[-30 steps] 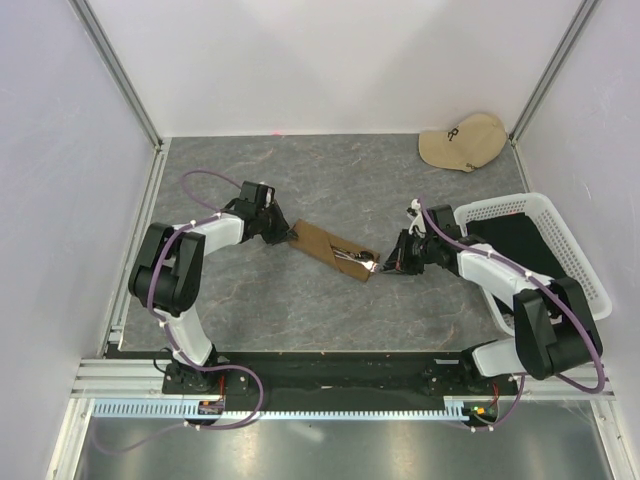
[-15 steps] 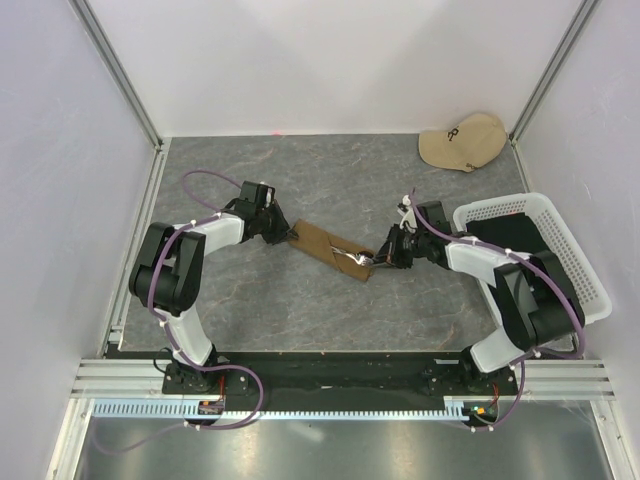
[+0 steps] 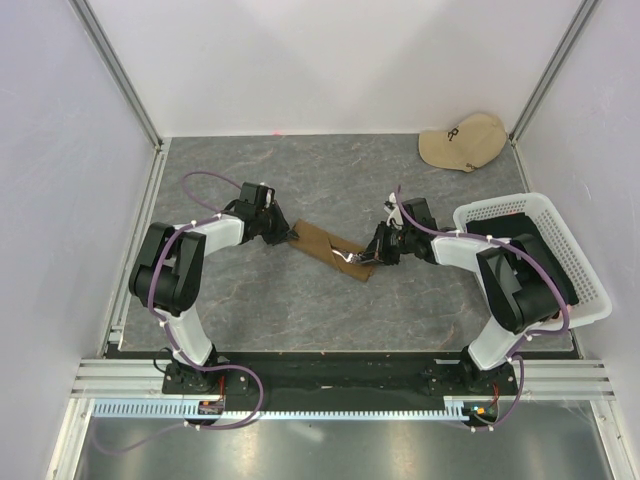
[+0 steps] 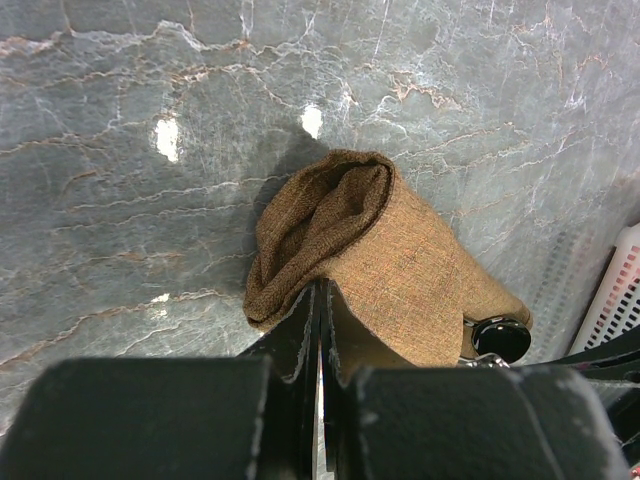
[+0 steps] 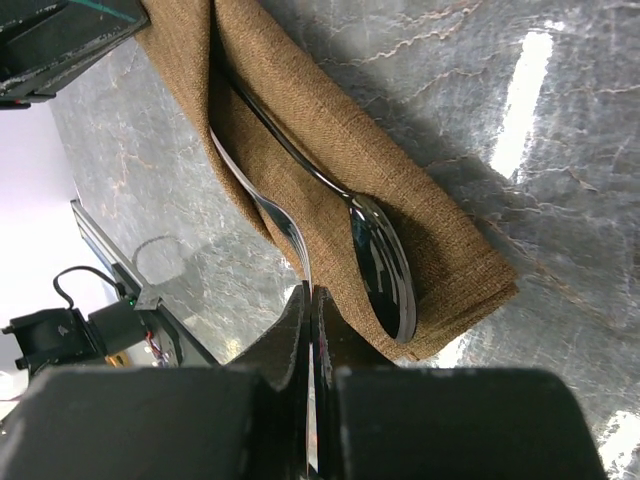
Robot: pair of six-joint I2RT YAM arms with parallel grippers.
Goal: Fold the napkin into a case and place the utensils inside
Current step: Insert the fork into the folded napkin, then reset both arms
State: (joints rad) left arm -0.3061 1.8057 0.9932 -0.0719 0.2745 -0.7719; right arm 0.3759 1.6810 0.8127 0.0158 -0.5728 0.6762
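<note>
The olive-brown napkin lies mid-table, folded into a narrow case running diagonally. My left gripper is at its upper-left end, jaws shut on the bunched cloth edge. My right gripper is at the lower-right open end. In the right wrist view a shiny spoon lies in the case, bowl sticking out. A second slim silver utensil, seen edge-on, runs from the fold into my shut right jaws. The far ends of the utensils' handles are hidden inside the cloth.
A beige cap sits at the back right. A white mesh basket holding black fabric stands at the right edge, close to my right arm; its corner shows in the left wrist view.
My right gripper has moved left and slightly up, toward the case's open end, and the utensils have slid further into the cloth. The left gripper has stayed put.
</note>
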